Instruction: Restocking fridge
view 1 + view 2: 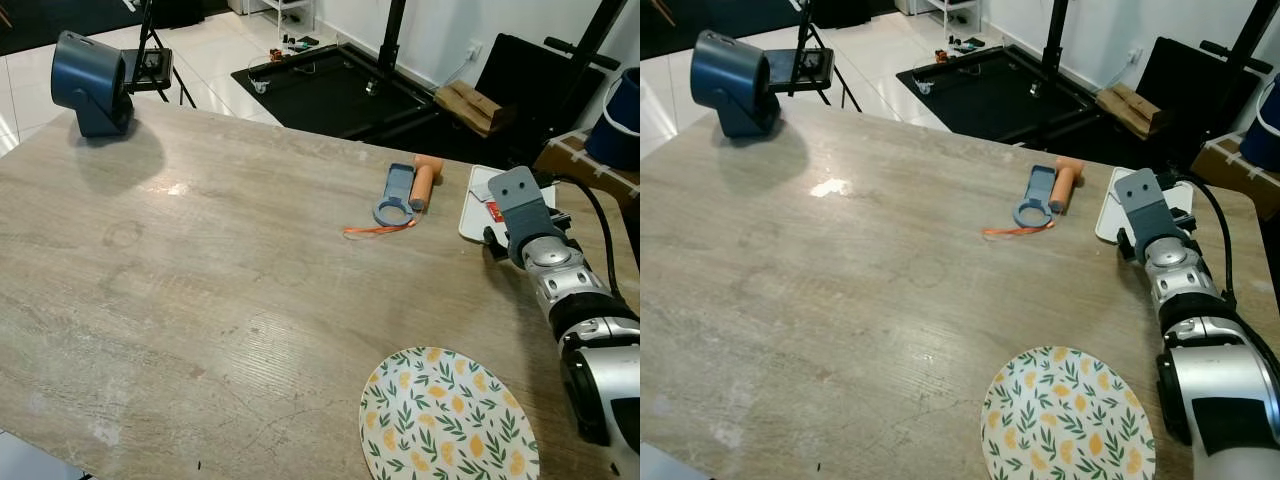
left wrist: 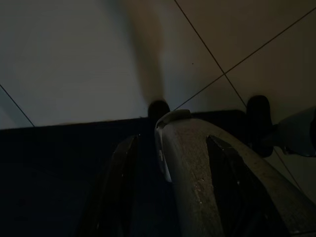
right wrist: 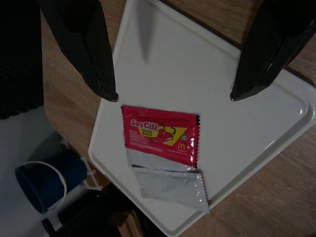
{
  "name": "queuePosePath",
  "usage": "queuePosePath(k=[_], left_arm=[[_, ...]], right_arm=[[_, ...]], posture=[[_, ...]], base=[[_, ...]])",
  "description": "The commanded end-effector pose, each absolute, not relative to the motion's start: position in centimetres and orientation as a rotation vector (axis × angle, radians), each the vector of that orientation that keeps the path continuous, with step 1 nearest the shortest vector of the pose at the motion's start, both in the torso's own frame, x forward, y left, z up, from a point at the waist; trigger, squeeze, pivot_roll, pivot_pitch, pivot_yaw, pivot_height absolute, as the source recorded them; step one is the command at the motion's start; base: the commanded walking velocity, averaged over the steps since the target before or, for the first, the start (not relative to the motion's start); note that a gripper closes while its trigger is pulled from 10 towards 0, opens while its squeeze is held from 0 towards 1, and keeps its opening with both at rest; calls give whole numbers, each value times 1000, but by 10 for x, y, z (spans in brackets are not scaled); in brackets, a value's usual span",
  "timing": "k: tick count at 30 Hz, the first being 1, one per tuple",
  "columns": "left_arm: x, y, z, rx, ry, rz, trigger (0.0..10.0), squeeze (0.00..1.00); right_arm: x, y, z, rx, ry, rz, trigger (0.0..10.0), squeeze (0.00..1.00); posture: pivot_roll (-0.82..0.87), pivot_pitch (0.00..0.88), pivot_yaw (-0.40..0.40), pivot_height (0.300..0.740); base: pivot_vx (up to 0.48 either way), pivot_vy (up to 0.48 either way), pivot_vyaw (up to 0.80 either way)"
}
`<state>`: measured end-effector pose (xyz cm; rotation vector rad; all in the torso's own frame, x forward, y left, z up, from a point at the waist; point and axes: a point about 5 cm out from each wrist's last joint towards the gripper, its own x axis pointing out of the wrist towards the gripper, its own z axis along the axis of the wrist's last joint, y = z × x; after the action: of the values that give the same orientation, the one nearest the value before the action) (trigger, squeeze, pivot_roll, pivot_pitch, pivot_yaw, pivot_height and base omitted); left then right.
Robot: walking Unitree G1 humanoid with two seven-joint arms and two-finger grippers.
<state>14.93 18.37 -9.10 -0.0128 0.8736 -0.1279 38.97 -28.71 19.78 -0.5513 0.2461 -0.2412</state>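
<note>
A red chili sauce sachet (image 3: pixel 160 137) lies on a white tray (image 3: pixel 237 163) with a silver sachet (image 3: pixel 170 187) beside it. My right gripper (image 3: pixel 174 95) hovers open just above the red sachet, one finger on each side, touching nothing. In the head views the right arm (image 1: pixel 545 255) reaches over the tray (image 1: pixel 475 205) at the table's far right edge, and the wrist hides most of the tray. My left gripper (image 2: pixel 170 187) hangs idle in the dark below the table, over tiled floor.
A floral plate (image 1: pixel 450 420) sits at the table's near right. A blue tool with an orange strap (image 1: pixel 397 196) and a brown roller (image 1: pixel 424 183) lie left of the tray. A dark blue device (image 1: pixel 92 82) stands at the far left corner. A blue bucket (image 3: pixel 44 183) is beyond the table edge.
</note>
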Motion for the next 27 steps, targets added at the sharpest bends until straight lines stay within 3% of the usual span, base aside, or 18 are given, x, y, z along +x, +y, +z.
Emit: queuePosePath(k=[1,5,6,7,8,9,10,11,12,13,22,23,27], left_arm=[[89,178,-113,-35,1100,-159,10000,0],[87,177,-113,-37,1102,-162,10000,0],[85,177,-113,-38,1103,-162,10000,0],[85,177,-113,-38,1103,-162,10000,0],[84,177,-114,-38,1104,-161,10000,0],[83,177,-114,-38,1106,-161,10000,0],[82,178,-114,-38,1108,-160,10000,0],[82,178,-114,-38,1108,-160,10000,0],[81,178,-114,-38,1109,-160,10000,0],[81,178,-114,-37,1110,-160,10000,0],[82,178,-114,-37,1106,-160,10000,0],[82,178,-114,-37,1105,-161,10000,0],[84,177,-114,-33,1103,-166,10000,0]], right_arm=[[389,-289,197,-538,250,-254,10000,0],[389,-289,195,-532,260,-252,10000,0],[388,-289,194,-535,264,-253,8902,0],[388,-289,194,-535,264,-253,8902,0],[388,-289,193,-544,268,-252,7255,0],[388,-289,194,-560,269,-247,7412,0],[389,-288,195,-595,267,-235,3804,0],[389,-288,195,-595,267,-235,3804,0],[390,-287,197,-626,262,-224,1176,0],[391,-286,199,-651,258,-210,0,0],[394,-281,207,-727,255,-141,0,0],[395,-280,208,-738,258,-123,549,0],[396,-275,208,-794,273,-30,706,0]], posture=[[-5,261,-29,740],[-1,271,-31,740],[1,272,-31,740],[1,272,-31,740],[1,272,-31,740],[2,278,-31,740],[1,280,-32,740],[1,280,-32,740],[1,280,-32,740],[1,280,-32,740],[-3,278,-36,740],[-3,276,-36,740],[-4,272,-37,740]], base=[[0,0,0],[0,0,0],[0,0,0],[0,0,0],[0,0,0],[0,0,0],[0,0,0],[0,0,0],[0,0,0],[0,0,0],[0,0,0],[0,0,0],[0,0,0]])
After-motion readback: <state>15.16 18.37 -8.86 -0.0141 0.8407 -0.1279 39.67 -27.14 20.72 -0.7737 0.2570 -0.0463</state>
